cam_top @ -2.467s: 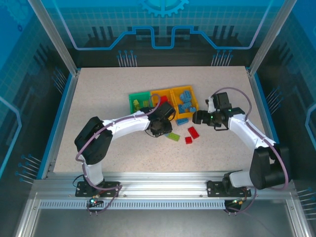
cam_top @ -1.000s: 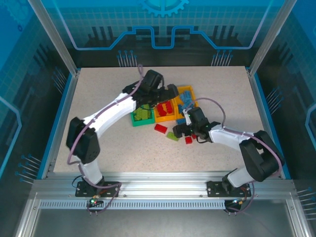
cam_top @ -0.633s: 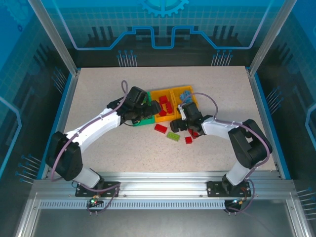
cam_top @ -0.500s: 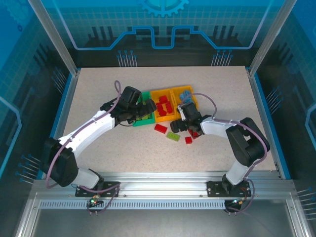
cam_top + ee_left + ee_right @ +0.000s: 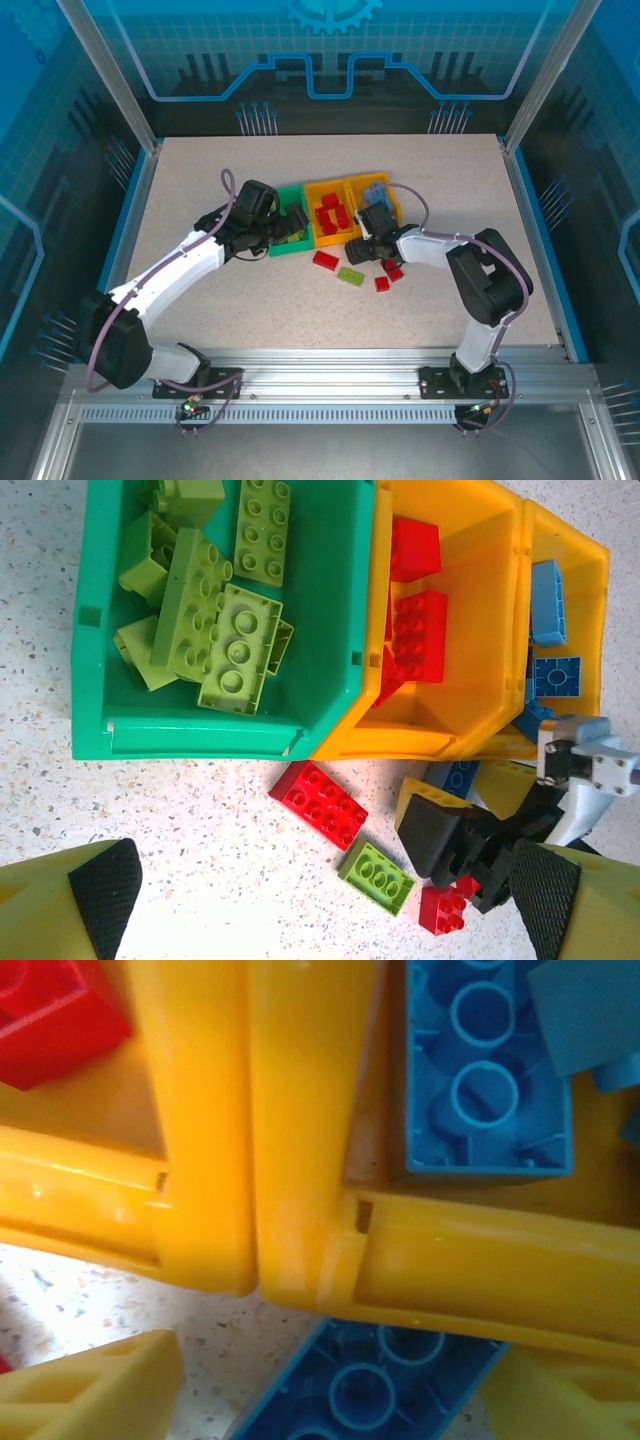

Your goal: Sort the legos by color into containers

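Left gripper [image 5: 325, 895] hangs wide open; just ahead of it the green rectangular plastic bin [image 5: 90, 680] holds lime studded bricks [image 5: 235, 655], and the middle orange-yellow plastic bin [image 5: 480, 630] holds red bricks [image 5: 420, 630]. Right gripper [image 5: 330, 1400], jaws apart, straddles a loose blue brick [image 5: 370, 1385] lying against the second orange-yellow bin [image 5: 480, 1250], which holds blue bricks [image 5: 485, 1080].

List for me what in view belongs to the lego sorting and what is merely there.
Job: green bin with lime bricks; middle orange-yellow bin with red bricks; right orange-yellow bin with blue bricks; on the table: large red brick, loose lime brick, small red brick, loose blue brick.
Merely there: speckled tabletop, aluminium rail, blue enclosure panels.
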